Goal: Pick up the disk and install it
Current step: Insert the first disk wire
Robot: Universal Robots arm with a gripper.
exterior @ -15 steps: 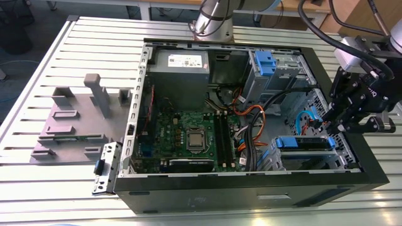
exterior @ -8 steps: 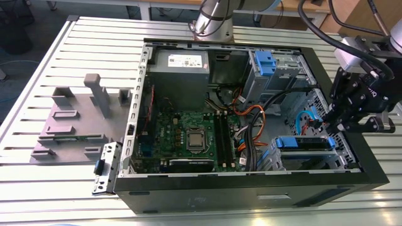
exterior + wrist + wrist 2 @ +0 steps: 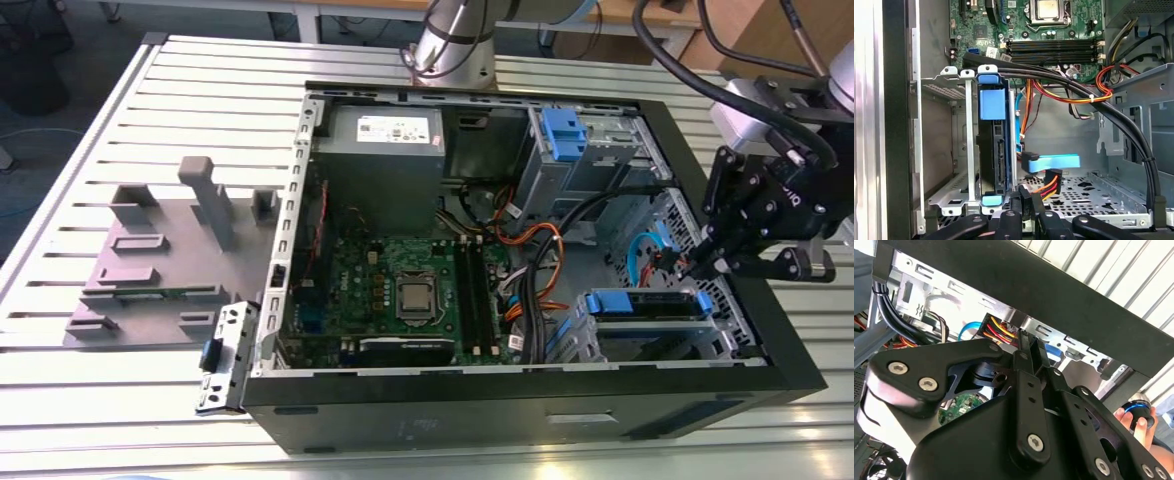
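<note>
The disk [image 3: 999,150] stands edge-on in the metal drive cage [image 3: 951,192] at the case's front corner, its blue frame tabs showing at both ends. In the exterior view the disk [image 3: 647,303] lies in the bay near the exterior view's right. My gripper [image 3: 697,268] hovers just above and beside it. In the first wrist view the gripper [image 3: 1025,202] has its fingertips nearly together, right beside the disk's end and on the red-orange-yellow power plug [image 3: 1050,184]. The plug is between the fingers. In the second wrist view the fingers [image 3: 1026,347] nearly meet in a point.
Black cable bundles [image 3: 1079,90] and a blue data plug [image 3: 1054,162] cross the space beside the cage. The open computer case [image 3: 534,395] sits on a slatted table, with a grey fixture [image 3: 160,260] at the exterior view's left. A hand [image 3: 1134,422] holds a small object outside the case.
</note>
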